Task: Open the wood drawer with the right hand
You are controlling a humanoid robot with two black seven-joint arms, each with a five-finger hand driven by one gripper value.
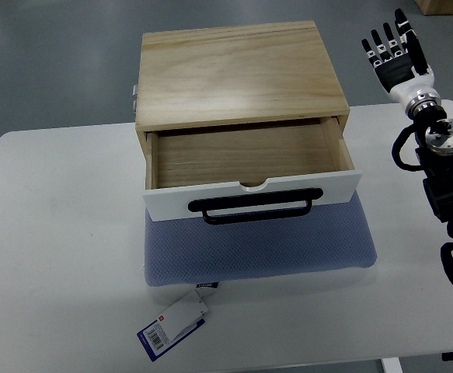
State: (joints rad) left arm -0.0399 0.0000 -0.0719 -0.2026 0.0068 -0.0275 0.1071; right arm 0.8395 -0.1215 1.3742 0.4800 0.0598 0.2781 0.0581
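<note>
We look down on a white table with a wooden drawer box standing toward its far side, near the middle of the view. The box rests on a blue-grey padded mat, whose front part shows bare below the drawer front. The wood drawer is pulled out toward us: we see down into its bare wooden floor, with nothing lying inside. Its front panel is white, with a small half-round notch in the top edge, and a black bar handle runs across it. A small metal fitting sticks out at the left back edge of the box.

Our right hand is up at the far right, well apart from the drawer and past the table's far edge. Its black and white fingers are stretched out and lightly spread, pointing away from us, and they grip nothing. Below it come the silver wrist joint and the dark forearm with looped black cables, reaching in from the right edge over the table. We see no left arm.

At the front of the mat a small dark label peeks out from its edge, and a hang tag lies on the table just in front, white and blue with a barcode and a small red mark. The print on both is too small for us to read, and we can make out no brand name.
</note>
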